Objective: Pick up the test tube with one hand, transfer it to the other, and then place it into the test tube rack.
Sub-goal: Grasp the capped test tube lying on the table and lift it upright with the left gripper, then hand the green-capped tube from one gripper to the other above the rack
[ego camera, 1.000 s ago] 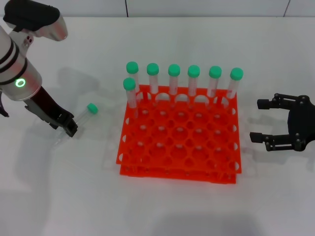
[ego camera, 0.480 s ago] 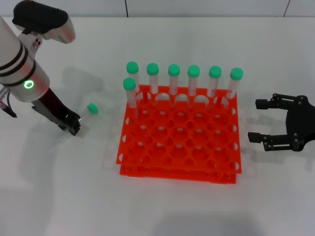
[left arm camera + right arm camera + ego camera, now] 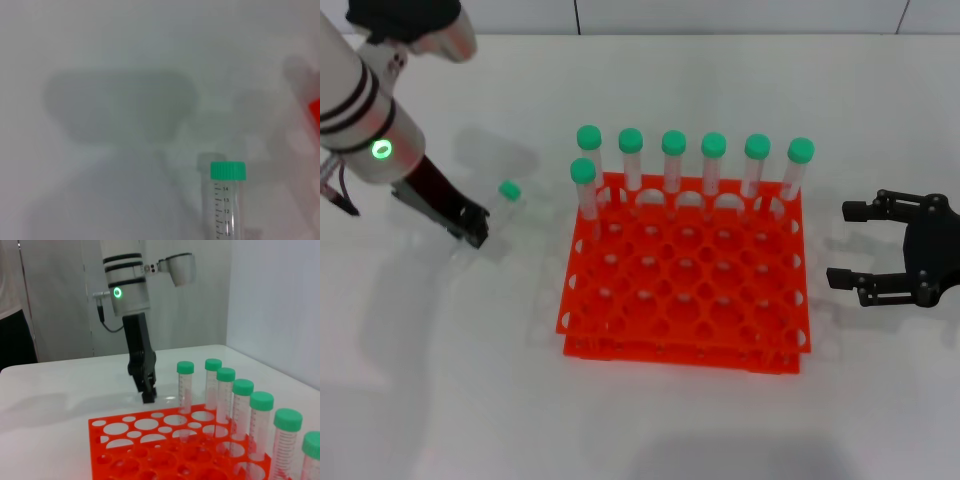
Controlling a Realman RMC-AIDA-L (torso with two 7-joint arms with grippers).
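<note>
The left end effector [image 3: 473, 226] is low over the white desk [image 3: 440, 380], its fingers closed around the middle of the test tube [image 3: 498, 205]. The tube points away from the fingertips toward the test tube rack [image 3: 685, 290], green cap at the far end. The rack is near, beside it, with seven capped tubes [image 3: 713, 165] upright. The right end effector [image 3: 860, 250] is wide open and holds nothing, just beside the rack's other side.
</note>
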